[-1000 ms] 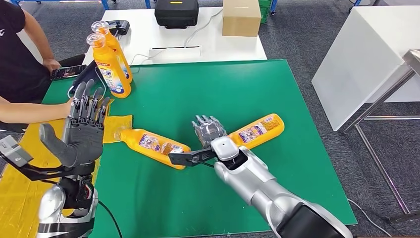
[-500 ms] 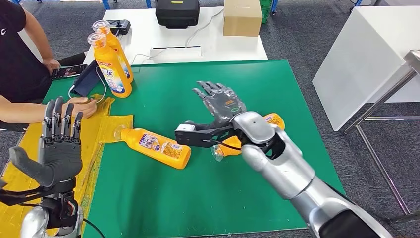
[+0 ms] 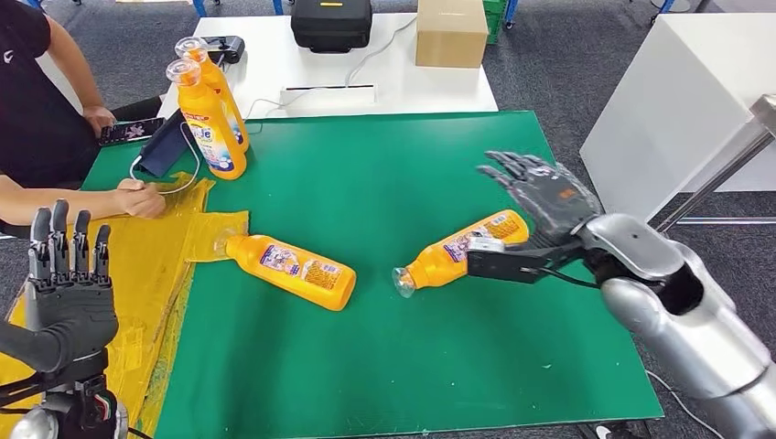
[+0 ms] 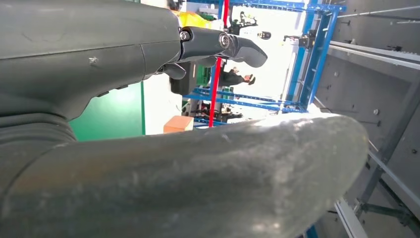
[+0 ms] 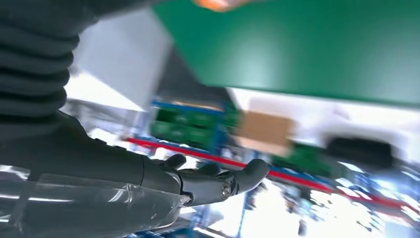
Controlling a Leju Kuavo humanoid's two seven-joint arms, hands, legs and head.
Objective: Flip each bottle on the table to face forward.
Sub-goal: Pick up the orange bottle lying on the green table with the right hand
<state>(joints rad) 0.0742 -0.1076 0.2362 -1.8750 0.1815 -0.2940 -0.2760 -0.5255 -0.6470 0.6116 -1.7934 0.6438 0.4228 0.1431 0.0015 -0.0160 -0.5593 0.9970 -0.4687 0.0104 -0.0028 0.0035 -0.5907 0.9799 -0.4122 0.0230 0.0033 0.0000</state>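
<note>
The right hand [image 3: 542, 197] is raised above the far right part of the green tabletop [image 3: 384, 366], fingers spread and holding nothing, its silver arm reaching in from the lower right. The left hand [image 3: 66, 306] stands upright off the near left edge, fingers straight and apart, also free.

Just beside the right hand, toward the left hand, a smooth orange plastic bottle [image 3: 462, 250] lies on its side, its neck pointing toward the near left and its base under the right hand's thumb. A second lying bottle [image 3: 288, 269] sits between the hands, its neck on a crinkled yellow cloth [image 3: 146, 265]. Two upright bottles [image 3: 209, 105] stand far beyond the left hand, near a person's hand [image 3: 139, 198].
</note>
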